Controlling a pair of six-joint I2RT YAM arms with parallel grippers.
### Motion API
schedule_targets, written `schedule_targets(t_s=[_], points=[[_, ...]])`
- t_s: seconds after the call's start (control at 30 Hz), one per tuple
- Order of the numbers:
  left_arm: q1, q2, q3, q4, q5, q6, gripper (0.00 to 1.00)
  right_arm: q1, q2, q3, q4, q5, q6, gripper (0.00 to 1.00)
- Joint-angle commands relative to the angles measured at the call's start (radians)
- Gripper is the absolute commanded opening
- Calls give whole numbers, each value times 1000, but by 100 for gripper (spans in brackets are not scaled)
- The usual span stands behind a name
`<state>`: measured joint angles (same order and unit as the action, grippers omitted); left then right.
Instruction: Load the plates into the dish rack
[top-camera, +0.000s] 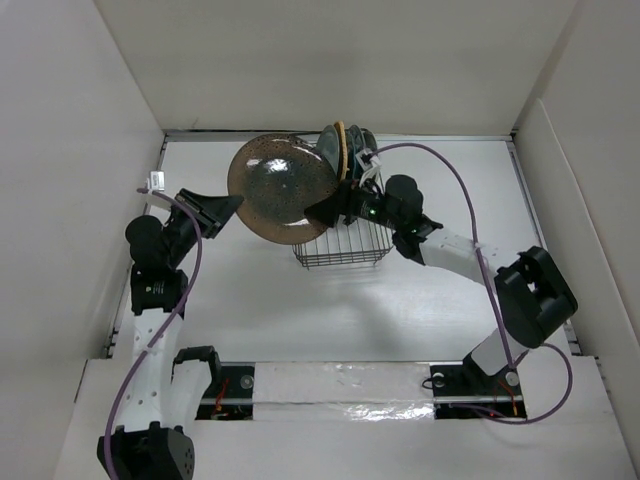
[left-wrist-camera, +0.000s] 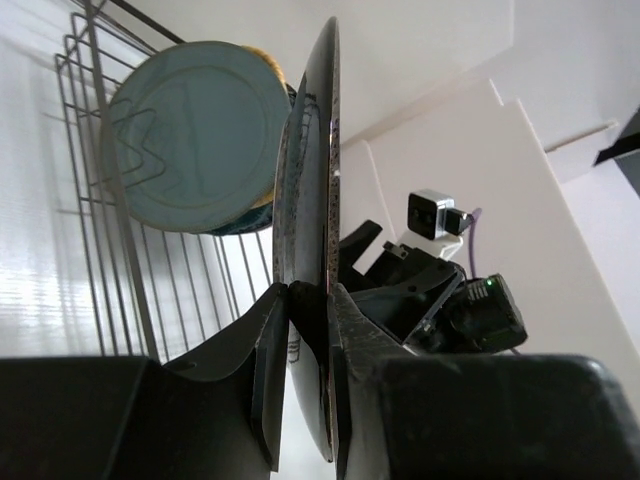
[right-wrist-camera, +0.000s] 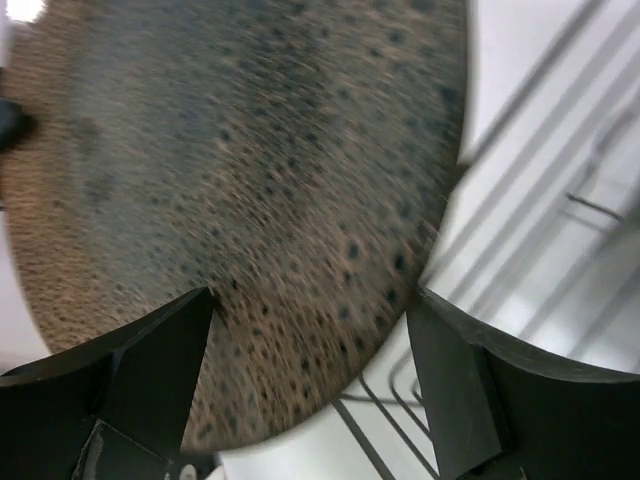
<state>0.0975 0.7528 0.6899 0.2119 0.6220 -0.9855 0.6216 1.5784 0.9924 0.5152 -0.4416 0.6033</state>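
Well, the near part of the worktop (top-camera: 300, 320) shows no plates lying on it. A bit farther in, the left tool (left-wrist-camera: 308, 300) is pinching the brown plate (top-camera: 275, 190) by its left rim. The two fingers are pressed tight on the edge. The plate is up in the air and held roughly flat, over the far left corner of the dish rack (top-camera: 340, 258).

The right tool (right-wrist-camera: 310, 310) is at the plate's near right edge. Its fingers are spread wide with the plate's spotted face in front of them, and I cannot see them gripping it.

Farther back, some plates (top-camera: 340, 150) already stand on edge at the far end of the rack, packed close together. I can see a pale blue-green one (left-wrist-camera: 190, 140), an orange one and a dark one, but I cannot count them all.

So I think the job is well along. The brown plate has yet to go down between the tines, and it may be the last one.

The near part of the rack looks open, so there is room there. The plate's rim is close to the standing plates and to the rack's wire wall, so it could bump them. The white walls (top-camera: 60, 200) are well apart from the plate on the left and at the far side.
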Motion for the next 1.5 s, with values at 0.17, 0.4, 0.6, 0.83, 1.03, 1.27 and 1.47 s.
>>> schedule_targets(t_s=[0.17, 0.4, 0.6, 0.83, 1.03, 1.27, 1.47], points=[[-5, -63, -33, 291, 123, -99, 0, 23, 123, 22, 572, -180, 268, 65], [-5, -32, -13, 169, 108, 51, 0, 43, 72, 26, 493, -88, 233, 0], [-5, 31, 62, 31, 84, 201, 27, 43, -109, 110, 82, 166, 43, 0], [-15, 31, 115, -78, 6, 335, 49, 23, -123, 356, -272, 430, -48, 0], [-159, -7, 120, -195, -160, 485, 50, 43, -46, 585, -515, 741, -137, 0], [-352, -43, 108, -298, -373, 626, 49, 62, 84, 748, -711, 983, -160, 0], [-416, -78, 43, -275, -395, 653, 49, 98, 210, 903, -819, 1123, -177, 0]])
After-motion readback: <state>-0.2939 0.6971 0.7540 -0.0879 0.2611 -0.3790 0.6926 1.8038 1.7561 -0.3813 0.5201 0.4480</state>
